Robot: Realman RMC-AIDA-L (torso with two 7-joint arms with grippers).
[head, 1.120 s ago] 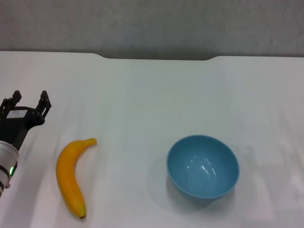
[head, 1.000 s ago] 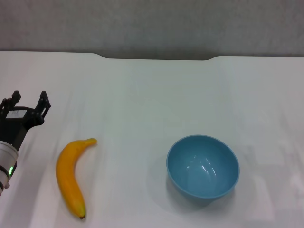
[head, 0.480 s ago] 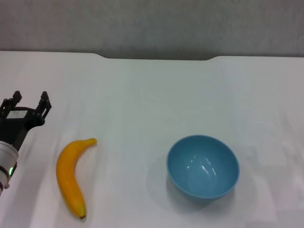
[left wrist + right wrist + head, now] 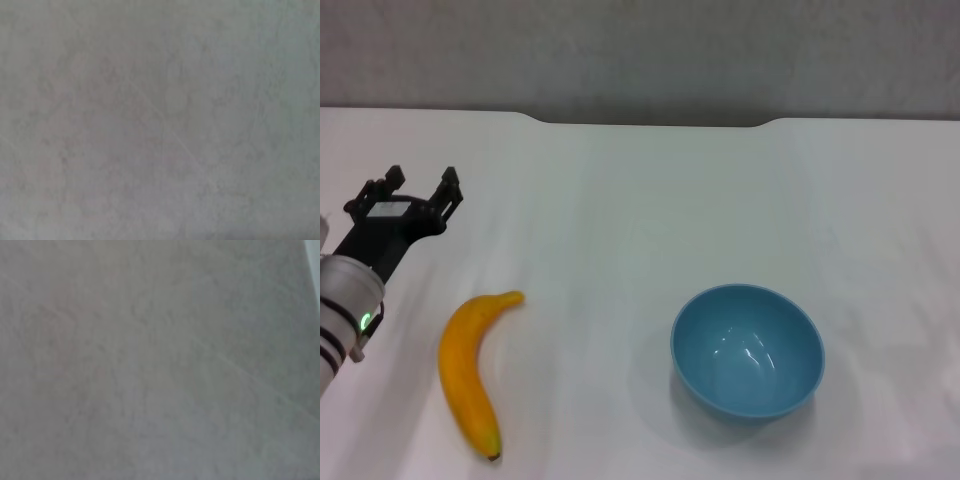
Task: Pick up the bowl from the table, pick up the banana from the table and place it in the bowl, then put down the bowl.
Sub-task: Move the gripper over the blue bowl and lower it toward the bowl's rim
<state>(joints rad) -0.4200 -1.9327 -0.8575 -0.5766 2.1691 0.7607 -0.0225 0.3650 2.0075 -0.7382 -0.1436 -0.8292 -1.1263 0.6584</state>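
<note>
My left claw [image 4: 417,187] hangs over the left side of the white tabletop [image 4: 650,200], its two dark fingers spread apart with nothing between them, pointing toward the far edge. It sits beyond the banana [image 4: 468,368] and a little to its left, apart from it. The banana lies flat on the tabletop on my left, its short stem pointing away from me and toward the right, its dark tip toward me. The light-blue bowl [image 4: 747,351] stands upright on the tabletop to my right, well apart from the banana, holding nothing. My right claw shows in none of the views; both wrist cameras see only a plain, blurred pale surface, so I cannot tell its state.
</note>
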